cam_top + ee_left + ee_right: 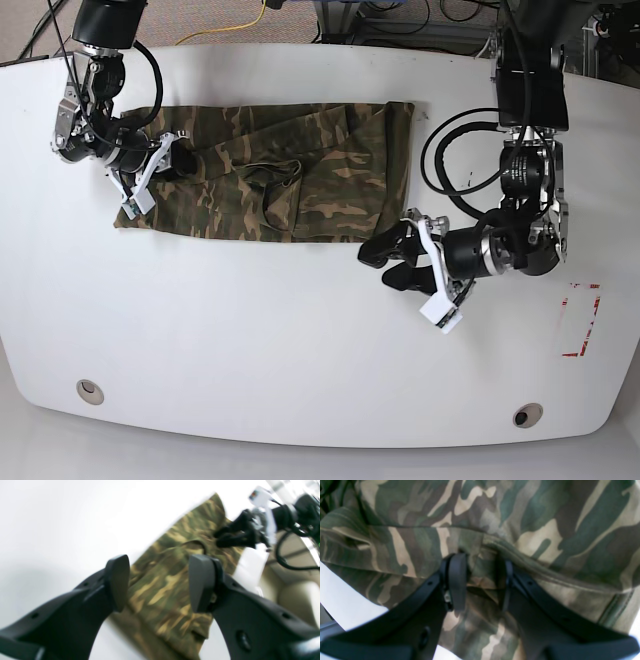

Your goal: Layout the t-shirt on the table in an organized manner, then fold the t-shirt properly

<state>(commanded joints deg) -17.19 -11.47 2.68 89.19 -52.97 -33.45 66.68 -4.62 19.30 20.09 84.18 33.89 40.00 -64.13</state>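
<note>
Base view gives me the t-shirt (270,185) lying as a folded band in the upper left of the frame, long axis running left to right across the white bench (250,340), its right end near the frame's centre top. I can read no writing on the cloth or the arms. At the band's left end my right claw (178,160) reaches in from the upper left, arm bent down from its mount; the right wrist view shows its jaws part closed, pinching a fold of the camouflage cloth. My left claw (388,262) sits just off the shirt's lower right corner, forearm curling down from the upper right; the left wrist view shows its jaws spread wide, holding nothing.
</note>
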